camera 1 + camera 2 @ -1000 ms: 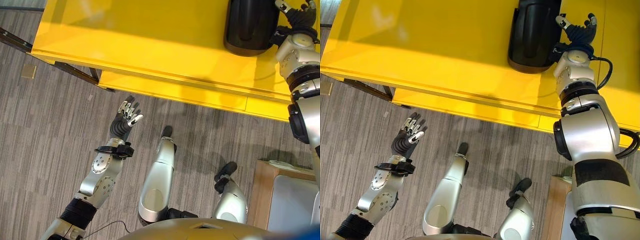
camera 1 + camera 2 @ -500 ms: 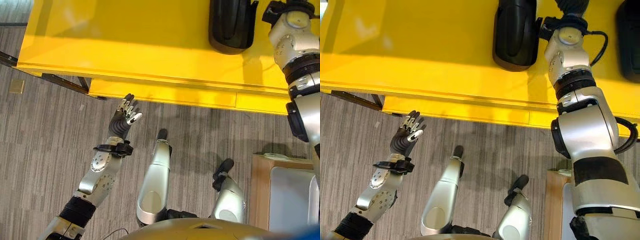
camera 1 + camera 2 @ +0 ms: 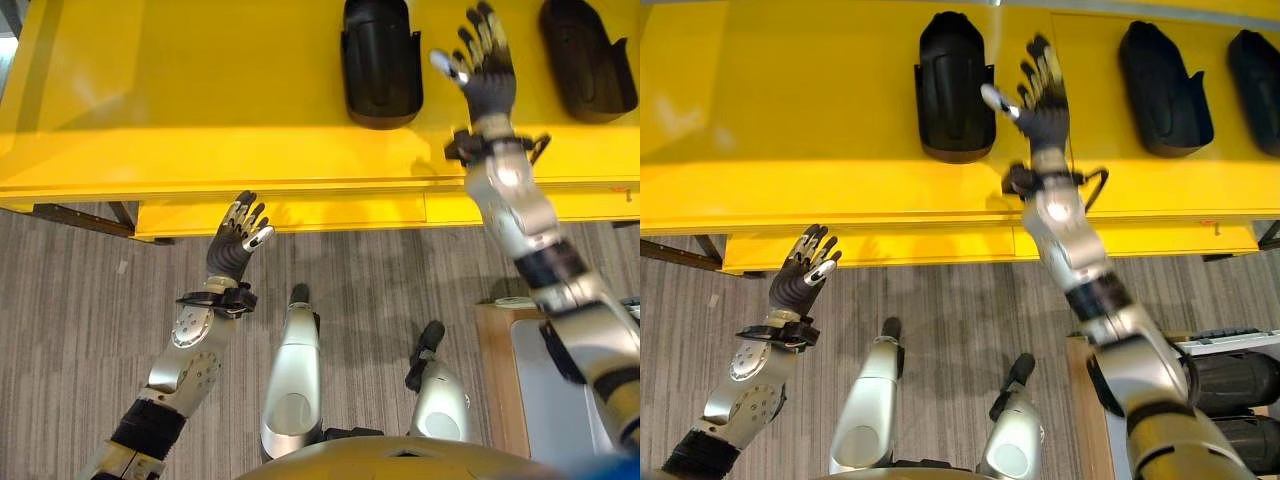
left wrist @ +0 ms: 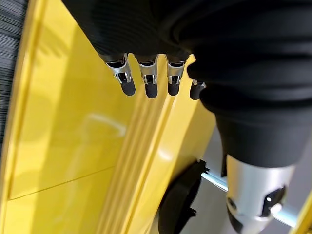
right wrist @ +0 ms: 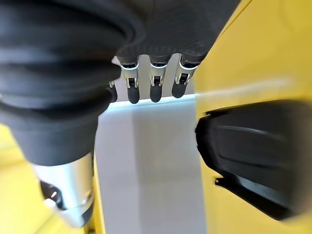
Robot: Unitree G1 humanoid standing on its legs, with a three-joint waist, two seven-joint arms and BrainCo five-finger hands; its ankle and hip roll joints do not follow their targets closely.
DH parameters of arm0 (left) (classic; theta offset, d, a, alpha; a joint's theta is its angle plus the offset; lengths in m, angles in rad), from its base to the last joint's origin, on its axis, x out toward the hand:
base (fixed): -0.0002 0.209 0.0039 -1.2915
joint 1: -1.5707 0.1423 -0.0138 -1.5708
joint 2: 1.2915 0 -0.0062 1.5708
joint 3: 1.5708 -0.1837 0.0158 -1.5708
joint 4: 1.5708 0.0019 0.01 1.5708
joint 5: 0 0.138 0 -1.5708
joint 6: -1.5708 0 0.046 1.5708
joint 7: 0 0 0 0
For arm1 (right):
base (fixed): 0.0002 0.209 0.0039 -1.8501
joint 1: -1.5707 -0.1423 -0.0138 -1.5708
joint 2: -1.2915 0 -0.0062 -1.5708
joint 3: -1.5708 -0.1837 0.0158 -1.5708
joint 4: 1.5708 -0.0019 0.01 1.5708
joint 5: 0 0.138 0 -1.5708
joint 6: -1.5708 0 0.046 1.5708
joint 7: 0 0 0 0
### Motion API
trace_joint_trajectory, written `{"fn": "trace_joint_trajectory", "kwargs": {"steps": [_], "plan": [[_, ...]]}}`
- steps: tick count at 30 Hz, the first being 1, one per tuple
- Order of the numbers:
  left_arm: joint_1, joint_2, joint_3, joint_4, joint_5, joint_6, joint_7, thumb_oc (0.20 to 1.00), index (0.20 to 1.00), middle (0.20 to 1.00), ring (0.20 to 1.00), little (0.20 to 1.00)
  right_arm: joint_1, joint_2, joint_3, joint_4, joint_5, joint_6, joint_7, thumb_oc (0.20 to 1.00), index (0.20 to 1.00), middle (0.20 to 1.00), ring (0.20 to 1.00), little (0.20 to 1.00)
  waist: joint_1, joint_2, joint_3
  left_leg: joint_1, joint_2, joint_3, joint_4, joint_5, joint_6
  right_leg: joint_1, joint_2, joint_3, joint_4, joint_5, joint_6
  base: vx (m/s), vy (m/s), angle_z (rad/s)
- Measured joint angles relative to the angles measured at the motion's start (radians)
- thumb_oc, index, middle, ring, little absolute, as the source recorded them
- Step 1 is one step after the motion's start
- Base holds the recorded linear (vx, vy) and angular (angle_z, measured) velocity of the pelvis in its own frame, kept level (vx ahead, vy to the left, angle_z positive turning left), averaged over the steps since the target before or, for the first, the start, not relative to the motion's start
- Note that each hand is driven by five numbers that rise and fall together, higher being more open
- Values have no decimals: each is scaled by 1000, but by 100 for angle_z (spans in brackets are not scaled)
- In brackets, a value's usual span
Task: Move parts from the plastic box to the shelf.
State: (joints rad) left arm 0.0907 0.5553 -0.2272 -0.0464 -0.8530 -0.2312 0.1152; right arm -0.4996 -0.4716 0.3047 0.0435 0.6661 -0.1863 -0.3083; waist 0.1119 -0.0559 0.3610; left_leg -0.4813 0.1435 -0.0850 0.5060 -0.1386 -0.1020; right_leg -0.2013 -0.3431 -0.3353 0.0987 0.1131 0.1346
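Observation:
A long yellow shelf (image 3: 200,90) runs across the top of the eye views. Several black moulded parts lie on it in a row: one (image 3: 380,62) just left of my right hand, one (image 3: 587,60) to its right, and another (image 3: 1256,75) at the far right. My right hand (image 3: 487,78) hovers open above the shelf between the first two, holding nothing. Its wrist view shows straight fingers (image 5: 155,85) beside a black part (image 5: 253,156). My left hand (image 3: 237,238) is open over the floor, just below the shelf's front edge.
At the lower right stands the plastic box (image 3: 1230,338) with dark parts (image 3: 1240,380) inside, resting on a wooden stand (image 3: 497,370). Grey striped carpet (image 3: 70,300) lies in front of the shelf. A dark frame leg (image 3: 80,218) shows under the shelf's left end.
The whole view has shifted, bringing more of the shelf and further parts into sight. My right hand has drawn back from beside the part toward the shelf's front, still open. The left hand keeps its pose.

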Motion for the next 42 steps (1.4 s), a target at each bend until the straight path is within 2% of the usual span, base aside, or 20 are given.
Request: {"fn": "trace_joint_trajectory", "kwargs": {"steps": [3,4,6,9,11,13,14,17,19,22,27,32,33,34,36,37,38,40,41,42], "plan": [[39,-18,9,1,2,16,0,1000,1000,1000,1000,1000,234,11,-20,-155,18,-1,44,1000,1000,1000,1000,1000,-20,-2,-31,32,20,4,-43,10,-16,21,23,0,-34,5,-4,56,-36,-14],[52,-35,8,3,5,31,-6,1000,1000,1000,1000,1000,276,36,-20,-170,18,-1,71,1000,1000,1000,1000,1000,-44,-2,-47,54,33,7,-63,18,-29,36,36,0,-55,13,2,54,-39,-18],[51,-70,17,3,21,32,-25,1000,1000,1000,1000,1000,353,104,-73,-191,18,-9,96,1000,1000,1000,1000,1000,-59,-5,-91,88,49,20,-127,44,-48,53,54,-3,-93,26,-2,79,-52,-12],[75,-107,49,6,22,31,-31,1000,1000,1000,1000,1000,438,106,-64,-223,17,-9,137,1000,1000,1000,1000,1000,-62,-15,-131,165,67,47,-201,64,-61,96,69,5,-132,30,-1,51,-14,-19],[78,-110,44,22,24,33,-36,1000,1000,1000,1000,1000,449,100,-85,-222,13,-8,153,1000,1000,1000,1000,1000,-90,-11,-155,180,81,54,-222,68,-69,98,82,10,-140,31,0,110,-15,-19],[138,-134,92,34,59,32,-54,1000,1000,1000,1000,1000,557,122,-147,-230,-54,-8,184,1000,1000,1000,1000,1000,-98,-29,-194,277,92,101,-307,93,-84,125,91,48,-154,37,6,94,-14,-46],[188,-136,112,36,60,32,-67,1000,1000,1000,1000,1000,624,115,-169,-223,-91,-8,189,1000,1000,1000,1000,1000,-120,-28,-228,326,100,124,-353,102,-90,149,98,53,-177,35,4,97,-20,-51],[215,-148,117,40,61,32,-76,1000,1000,1000,1000,1000,690,124,-171,-163,-127,-9,189,1000,1000,1000,1000,1000,-157,-18,-270,424,118,171,-466,141,-97,172,119,80,-190,34,6,72,-13,-35],[226,-162,121,40,62,31,-88,1000,1000,1000,1000,1000,706,146,-140,-99,-140,3,194,1000,1000,1000,1000,1000,-158,-4,-297,502,140,225,-548,172,-107,173,143,119,-191,30,9,36,-26,-58],[224,-198,126,40,85,30,-107,1000,1000,1000,1000,1000,742,146,-138,-92,-140,7,209,1000,1000,1000,1000,1000,-175,17,-310,550,158,255,-600,197,-114,178,165,138,-191,29,9,33,-37,-29],[217,-220,127,40,100,29,-113,1000,1000,1000,1000,1000,759,125,-187,-90,-140,5,225,1000,1000,1000,1000,1000,-176,30,-312,565,175,255,-600,201,-116,193,183,138,-191,24,2,-1,-72,-1],[188,-219,115,46,100,27,-112,1000,1000,1000,1000,1000,673,63,-218,-29,-140,0,201,1000,1000,1000,1000,1000,-177,49,-302,544,195,236,-589,203,-114,199,199,130,-189,18,-3,-55,-99,7],[181,-220,109,46,100,24,-109,1000,1000,1000,1000,1000,630,23,-222,-34,-140,-1,194,1000,1000,1000,1000,1000,-177,73,-283,523,209,237,-574,206,-115,145,207,131,-123,-7,-13,-153,-192,1],[161,-221,102,47,100,24,-109,1000,1000,1000,1000,1000,607,-8,-228,-51,-141,-4,191,1000,1000,1000,1000,1000,-178,76,-262,502,214,231,-558,207,-114,112,205,131,-71,-26,-19,-137,-224,-1],[136,-223,76,48,100,23,-109,1000,1000,1000,1000,1000,587,-22,-253,-62,-141,-23,190,1000,1000,1000,1000,1000,-180,92,-232,467,225,217,-528,218,-104,66,208,124,5,-52,-28,-81,-205,17],[107,-225,55,50,100,24,-111,1000,1000,1000,1000,1000,598,-21,-290,-66,-141,-28,188,1000,1000,1000,1000,1000,-176,97,-186,437,236,184,-482,210,-83,15,203,118,122,-126,-51,-27,-168,21],[113,-228,48,54,100,24,-112,1000,1000,1000,1000,1000,603,-19,-294,-51,-141,-28,184,1000,1000,1000,1000,1000,-176,95,-179,430,242,178,-466,208,-59,3,198,119,152,-148,-61,-35,-181,16],[116,-233,38,77,100,25,-113,1000,1000,1000,1000,1000,607,-16,-309,-47,-141,-28,166,1000,1000,1000,1000,1000,-175,102,-161,422,245,190,-452,228,25,1,213,107,172,-158,-71,-32,-219,13],[108,-234,35,92,100,25,-112,1000,1000,1000,1000,1000,627,-16,-363,-72,-141,-35,152,1000,1000,1000,1000,1000,-178,101,-135,382,250,193,-410,243,72,-44,207,103,278,-208,-98,-16,-212,44],[96,-232,36,97,99,26,-113,1000,1000,1000,1000,1000,642,-15,-388,-81,-143,-38,142,1000,1000,1000,1000,1000,-180,87,-126,356,243,204,-375,244,74,-65,193,95,311,-235,-106,-4,-154,54]]}}
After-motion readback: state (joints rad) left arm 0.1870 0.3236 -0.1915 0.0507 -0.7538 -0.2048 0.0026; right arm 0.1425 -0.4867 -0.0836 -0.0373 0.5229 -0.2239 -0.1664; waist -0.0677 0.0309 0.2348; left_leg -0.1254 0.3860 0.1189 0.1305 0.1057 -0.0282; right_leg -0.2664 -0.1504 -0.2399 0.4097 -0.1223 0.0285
